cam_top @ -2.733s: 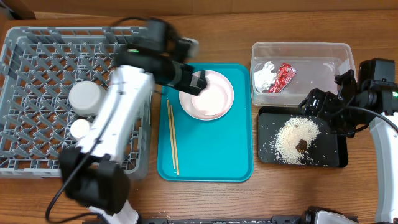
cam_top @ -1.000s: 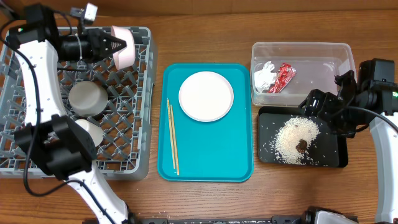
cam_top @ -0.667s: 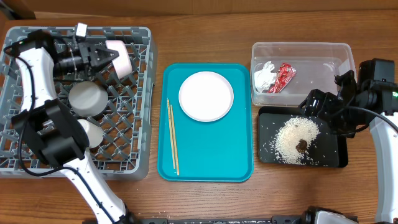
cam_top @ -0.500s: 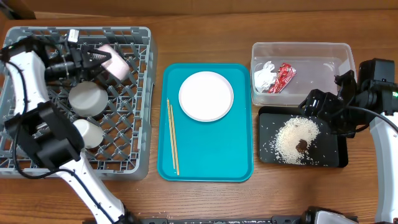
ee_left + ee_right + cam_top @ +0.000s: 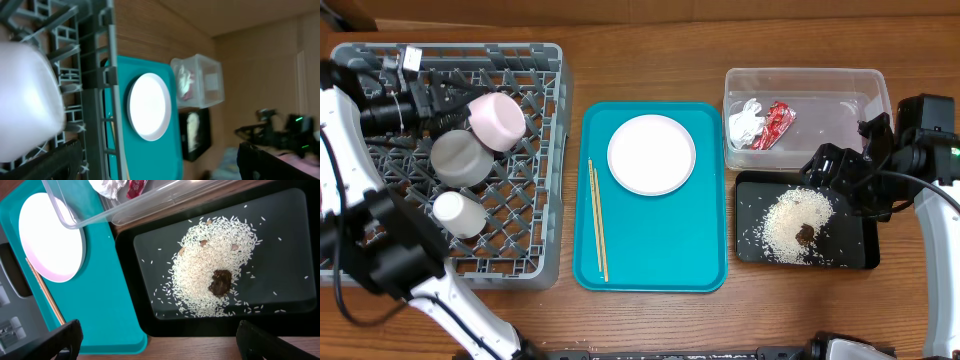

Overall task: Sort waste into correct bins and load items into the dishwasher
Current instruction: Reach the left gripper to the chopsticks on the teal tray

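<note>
The pinkish-white bowl [image 5: 497, 120] lies in the grey dish rack [image 5: 380, 240], beside the greyish-white bowl [image 5: 460, 157] and the small white cup [image 5: 452, 207]. My left gripper [image 5: 448, 96] is open just left of the bowl; in the left wrist view [image 5: 160, 167] the bowl [image 5: 27, 95] sits by the left finger. The white plate [image 5: 651, 153] and chopsticks [image 5: 597, 220] lie on the teal tray [image 5: 660, 260]. The clear tub [image 5: 840, 85] holds the tissue [image 5: 745, 122] and red wrapper [image 5: 776, 125]. The black tray [image 5: 855, 250] holds rice [image 5: 790, 220] and a brown lump [image 5: 805, 234]. My right gripper [image 5: 850, 180] is open and empty above it.
The right wrist view shows the rice [image 5: 215, 275], brown lump [image 5: 220, 281], black tray [image 5: 290, 255], tub wall [image 5: 150, 202], plate [image 5: 50, 235] and teal tray [image 5: 110, 295], with the open jaws [image 5: 160, 345] over the tray's front edge. Bare wood surrounds the trays.
My left arm carried the pinkish-white bowl from the teal tray over to the rack, lowered it beside the greyish-white bowl and opened. The right arm has not moved.
</note>
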Controlling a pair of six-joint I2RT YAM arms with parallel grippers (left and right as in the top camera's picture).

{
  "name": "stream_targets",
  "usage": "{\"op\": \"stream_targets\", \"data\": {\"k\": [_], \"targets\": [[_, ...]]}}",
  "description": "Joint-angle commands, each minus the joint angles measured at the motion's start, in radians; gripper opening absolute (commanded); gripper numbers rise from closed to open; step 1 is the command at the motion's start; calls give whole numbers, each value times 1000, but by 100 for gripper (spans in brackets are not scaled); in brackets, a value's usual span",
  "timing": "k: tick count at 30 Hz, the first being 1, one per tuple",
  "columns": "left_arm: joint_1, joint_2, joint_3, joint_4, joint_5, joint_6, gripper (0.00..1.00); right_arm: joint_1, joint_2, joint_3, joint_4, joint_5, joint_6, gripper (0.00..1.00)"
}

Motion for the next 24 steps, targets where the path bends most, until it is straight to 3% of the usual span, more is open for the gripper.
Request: {"op": "stream_targets", "data": {"k": [1,7,10,12,14,18,24], "targets": [[-124,-166,21,36,-224,-116,100,-2,-8,20,3,-5,-1,100],[-449,-221,16,65,-664,-374,100,-2,-8,20,-2,-5,-1,100],[-592,-209,-3,61,-774,-473,100,-2,-8,20,-5,-5,-1,100],[-737,-183,-22,-34,-980,-757,100,-2,-8,20,-8,-5,-5,100],[-806,-179,-42,-91,-1014,-859,100,-2,-8,20,-16,0,-9,100],[-899,-227,-80,-110,-1070,-933,100,-2,-8,20,-20,6,-11,100],[-1020,-453,-210,-106,-1167,-1048,100,-2,-8,20,-19,6,-11,100]]}}
